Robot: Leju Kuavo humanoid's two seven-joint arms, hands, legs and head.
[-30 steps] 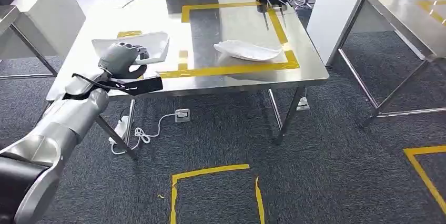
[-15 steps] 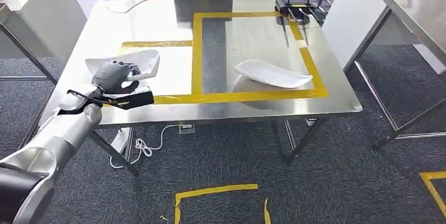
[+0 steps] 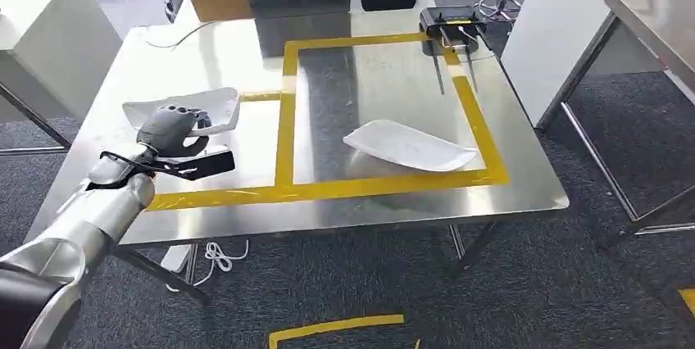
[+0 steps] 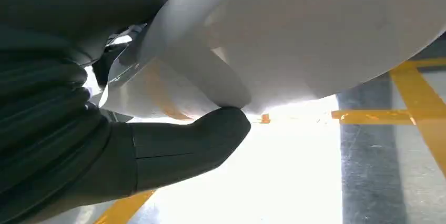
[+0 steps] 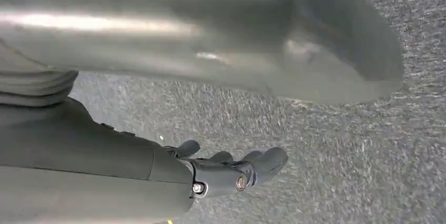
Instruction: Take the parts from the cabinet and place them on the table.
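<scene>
Over table [image 3: 246, 54], robot hand [image 3: 168, 129] (left) holds part [image 3: 184, 109].

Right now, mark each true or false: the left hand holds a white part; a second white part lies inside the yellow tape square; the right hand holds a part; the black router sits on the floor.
1. The left hand holds a white part. True.
2. A second white part lies inside the yellow tape square. True.
3. The right hand holds a part. False: it hangs above the carpet with nothing in it.
4. The black router sits on the floor. False: it sits on the steel table, at the far edge.
</scene>
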